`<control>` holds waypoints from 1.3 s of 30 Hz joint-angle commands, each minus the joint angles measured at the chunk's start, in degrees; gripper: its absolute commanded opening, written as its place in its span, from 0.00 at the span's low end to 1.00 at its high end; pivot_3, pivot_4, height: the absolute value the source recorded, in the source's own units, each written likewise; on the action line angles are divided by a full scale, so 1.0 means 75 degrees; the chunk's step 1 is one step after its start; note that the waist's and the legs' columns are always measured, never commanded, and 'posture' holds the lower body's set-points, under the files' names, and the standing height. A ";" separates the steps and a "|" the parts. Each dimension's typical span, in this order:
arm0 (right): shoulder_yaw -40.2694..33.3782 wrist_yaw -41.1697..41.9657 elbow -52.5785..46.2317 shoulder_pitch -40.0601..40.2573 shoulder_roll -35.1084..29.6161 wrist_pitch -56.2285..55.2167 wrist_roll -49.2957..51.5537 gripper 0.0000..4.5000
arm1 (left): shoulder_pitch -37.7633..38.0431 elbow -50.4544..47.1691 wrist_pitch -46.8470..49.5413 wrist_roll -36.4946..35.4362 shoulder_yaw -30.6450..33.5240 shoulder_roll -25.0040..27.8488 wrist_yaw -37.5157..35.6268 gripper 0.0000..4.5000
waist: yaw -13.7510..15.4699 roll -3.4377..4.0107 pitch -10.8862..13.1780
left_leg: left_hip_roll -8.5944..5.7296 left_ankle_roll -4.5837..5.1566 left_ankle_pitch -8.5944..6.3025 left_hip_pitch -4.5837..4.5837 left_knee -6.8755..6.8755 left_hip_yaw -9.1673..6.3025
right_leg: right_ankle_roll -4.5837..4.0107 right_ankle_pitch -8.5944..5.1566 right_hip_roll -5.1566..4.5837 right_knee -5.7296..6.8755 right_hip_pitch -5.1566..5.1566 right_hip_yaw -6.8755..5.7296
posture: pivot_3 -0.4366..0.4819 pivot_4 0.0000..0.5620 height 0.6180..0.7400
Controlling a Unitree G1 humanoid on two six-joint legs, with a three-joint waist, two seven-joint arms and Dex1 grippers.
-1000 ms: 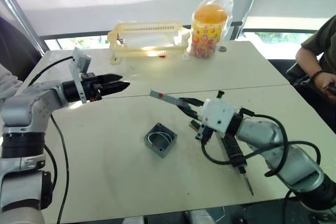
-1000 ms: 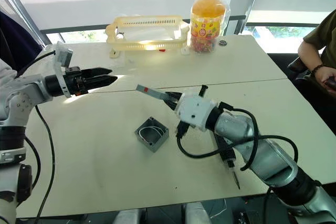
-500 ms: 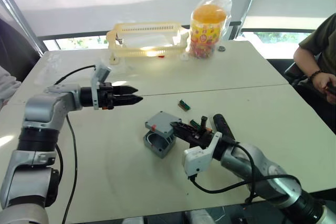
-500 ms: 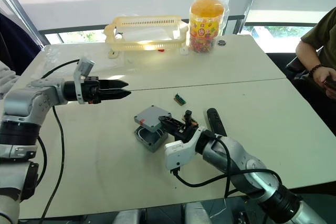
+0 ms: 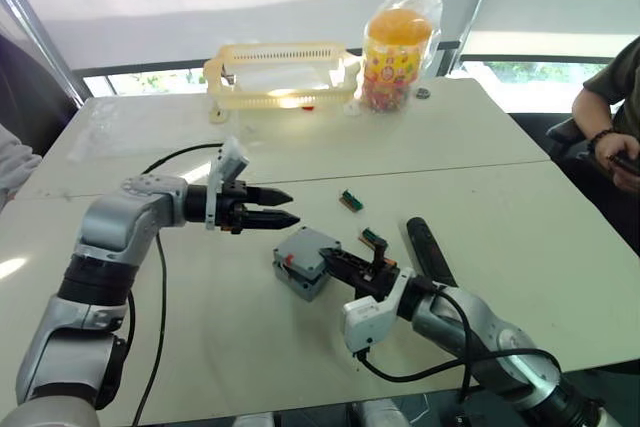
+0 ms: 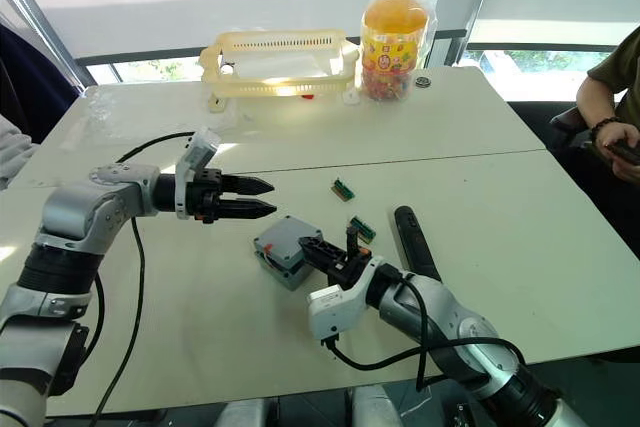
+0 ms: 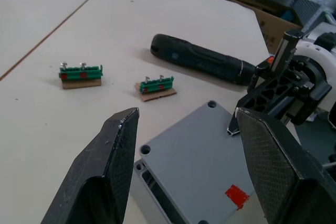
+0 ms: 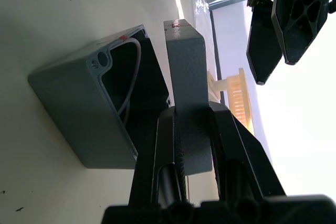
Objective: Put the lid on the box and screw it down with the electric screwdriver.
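One grey lid [image 5: 312, 246], a flat square plastic plate with corner screw holes and a small red mark, sits over the open box [image 8: 89, 114] near the middle of the tabletop [image 5: 500, 147], pinched at one edge by the right pincer [image 8: 188, 116]; the right wrist view shows it hinged up on that side, so it is not yet seated and the white wire loop inside is visible. The step in hand appears to be placing the lid, and the next move likely calls for squaring its corners to the box's screw posts before letting go. The left pincer [image 7: 184, 145] hovers just beside the box with its black fingers spread, holding nothing. The electric screwdriver [image 7: 202, 59], a black matte cylinder, lies on the tabletop just beyond the right arm, untouched. Two small green terminal blocks [image 7: 81, 74] lie near it on the smooth pale surface.
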 commanded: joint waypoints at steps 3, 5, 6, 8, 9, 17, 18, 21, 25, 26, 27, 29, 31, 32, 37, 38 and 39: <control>-0.0236 -0.0156 0.0097 -0.0047 0.0121 -0.0360 -0.0066 0.03 | 0.0149 -0.0348 -0.0134 0.0064 -0.0109 0.0010 -0.0057 0.67 | 0.0006 0.0000 0.0000 | 0.0000 0.0000 0.0000 0.0002 0.0000 -0.0001 | 0.0000 0.0000 0.0000 0.0003 0.0000 -0.0001 | 0.48 0.27 1.00; -0.0279 -0.0171 0.0171 -0.0051 0.0134 -0.0432 -0.0080 0.03 | 0.0171 -0.0365 -0.0146 0.0084 -0.0157 0.0007 -0.0050 0.67 | 0.0008 -0.0001 0.0000 | 0.0000 0.0000 0.0000 0.0002 0.0001 -0.0001 | 0.0000 0.0000 0.0000 0.0002 0.0002 0.0000 | 0.48 0.27 1.00; -0.0295 -0.0179 0.0204 -0.0048 0.0136 -0.0467 -0.0087 0.03 | 0.0181 -0.0373 -0.0153 0.0094 -0.0176 0.0005 -0.0046 0.67 | 0.0008 -0.0001 -0.0001 | 0.0000 0.0000 0.0000 0.0002 0.0002 -0.0001 | 0.0000 0.0000 0.0000 0.0002 0.0002 0.0000 | 0.48 0.27 1.00; -0.0309 -0.0206 0.0273 -0.0054 0.0148 -0.0530 -0.0124 0.03 | 0.0202 -0.0371 -0.0179 0.0138 -0.0219 -0.0006 -0.0035 0.67 | 0.0008 -0.0001 -0.0001 | 0.0000 0.0000 0.0000 0.0002 0.0002 -0.0001 | 0.0000 0.0000 0.0000 0.0003 0.0003 0.0000 | 0.48 0.27 1.00; -0.0317 -0.0210 0.0292 -0.0054 0.0159 -0.0555 -0.0142 0.03 | 0.0210 -0.0375 -0.0185 0.0155 -0.0229 -0.0008 -0.0034 0.67 | 0.0007 -0.0001 -0.0001 | 0.0000 0.0000 0.0000 0.0003 0.0002 -0.0002 | 0.0000 0.0000 0.0000 0.0003 0.0003 -0.0001 | 0.48 0.27 1.00; -0.0309 -0.0268 0.0455 0.0050 0.0277 -0.0718 -0.0296 0.03 | 0.0305 -0.0234 -0.0531 0.0543 -0.0439 0.0197 -0.0272 0.67 | 0.0001 0.0000 -0.0001 | 0.0000 0.0000 0.0000 0.0004 0.0001 -0.0001 | 0.0000 0.0000 0.0001 0.0003 0.0003 0.0000 | 0.48 0.27 1.00; -0.0309 -0.0280 0.0459 0.0063 0.0284 -0.0744 -0.0315 0.03 | 0.0306 -0.0218 -0.0583 0.0599 -0.0463 0.0204 -0.0293 0.67 | 0.0006 0.0000 -0.0001 | 0.0000 0.0000 0.0000 0.0004 0.0001 -0.0002 | 0.0000 0.0000 0.0001 0.0003 0.0003 -0.0001 | 0.48 0.27 1.00; -0.0292 -0.0317 0.0514 0.0053 0.0329 -0.0787 -0.0362 0.03 | 0.0266 -0.0132 -0.0675 0.0687 -0.0487 0.0186 -0.0332 0.67 | 0.0008 -0.0001 -0.0002 | 0.0000 0.0000 0.0000 0.0004 0.0003 -0.0001 | 0.0000 0.0000 0.0000 0.0003 0.0005 0.0000 | 0.48 0.27 1.00; -0.0267 -0.0354 0.0607 0.0004 0.0398 -0.0830 -0.0443 0.03 | 0.0202 -0.0091 -0.0657 0.0683 -0.0431 0.0104 -0.0320 0.67 | 0.0002 -0.0001 -0.0002 | -0.0001 0.0000 0.0000 0.0005 0.0002 -0.0001 | 0.0000 0.0000 0.0001 0.0004 0.0005 -0.0001 | 0.48 0.27 1.00; -0.0269 -0.0356 0.0615 0.0001 0.0410 -0.0841 -0.0453 0.03 | 0.0192 -0.0090 -0.0642 0.0668 -0.0414 0.0087 -0.0310 0.67 | 0.0002 -0.0001 -0.0002 | 0.0000 0.0000 0.0000 0.0006 0.0002 -0.0001 | 0.0000 0.0000 0.0001 0.0004 0.0005 -0.0001 | 0.48 0.27 1.00; -0.0265 -0.0353 0.0625 0.0005 0.0416 -0.0859 -0.0467 0.03 | 0.0176 -0.0086 -0.0609 0.0645 -0.0390 0.0073 -0.0299 0.67 | 0.0004 -0.0001 -0.0002 | 0.0000 0.0000 0.0000 0.0005 0.0002 -0.0001 | 0.0000 0.0000 0.0000 0.0004 0.0006 -0.0001 | 0.48 0.27 1.00; -0.0267 -0.0356 0.0618 0.0067 0.0426 -0.0886 -0.0481 0.03 | 0.0181 -0.0110 -0.0574 0.0624 -0.0364 0.0071 -0.0285 0.67 | 0.0003 -0.0001 -0.0002 | -0.0001 0.0000 0.0000 0.0005 0.0003 -0.0001 | 0.0000 0.0000 0.0000 0.0004 0.0006 -0.0001 | 0.48 0.27 1.00; -0.0251 -0.0364 0.0631 0.0111 0.0422 -0.0918 -0.0506 0.03 | 0.0202 -0.0127 -0.0604 0.0646 -0.0381 0.0085 -0.0294 0.67 | 0.0004 -0.0001 -0.0002 | 0.0000 0.0000 0.0000 0.0005 0.0003 -0.0002 | 0.0000 0.0000 0.0000 0.0004 0.0006 -0.0001 | 0.48 0.27 1.00; -0.0242 -0.0367 0.0649 0.0121 0.0424 -0.0924 -0.0518 0.03 | 0.0219 -0.0143 -0.0614 0.0655 -0.0397 0.0084 -0.0297 0.67 | 0.0004 -0.0001 -0.0002 | 0.0000 0.0000 0.0000 0.0005 0.0003 -0.0002 | 0.0000 0.0000 0.0000 0.0004 0.0006 -0.0001 | 0.48 0.27 1.00; -0.0253 -0.0398 0.0739 0.0128 0.0452 -0.0936 -0.0561 0.03 | 0.0325 -0.0221 -0.0816 0.0845 -0.0613 0.0060 -0.0323 0.67 | 0.0004 -0.0001 -0.0002 | 0.0000 0.0000 0.0000 0.0006 0.0003 -0.0002 | 0.0000 0.0000 0.0000 0.0005 0.0007 -0.0001 | 0.48 0.27 1.00; -0.0257 -0.0401 0.0749 0.0130 0.0456 -0.0941 -0.0566 0.03 | 0.0366 -0.0212 -0.0945 0.0959 -0.0699 0.0061 -0.0335 0.67 | 0.0004 -0.0001 -0.0002 | 0.0000 0.0000 0.0000 0.0007 0.0003 -0.0001 | 0.0000 0.0000 0.0000 0.0005 0.0008 -0.0001 | 0.48 0.27 1.00; -0.0260 -0.0403 0.0751 0.0136 0.0460 -0.0945 -0.0571 0.03 | 0.0395 -0.0208 -0.1032 0.1036 -0.0752 0.0062 -0.0345 0.67 | 0.0004 -0.0001 -0.0003 | 0.0000 0.0000 0.0000 0.0007 0.0003 -0.0001 | 0.0000 0.0000 0.0000 0.0005 0.0008 -0.0001 | 0.48 0.27 1.00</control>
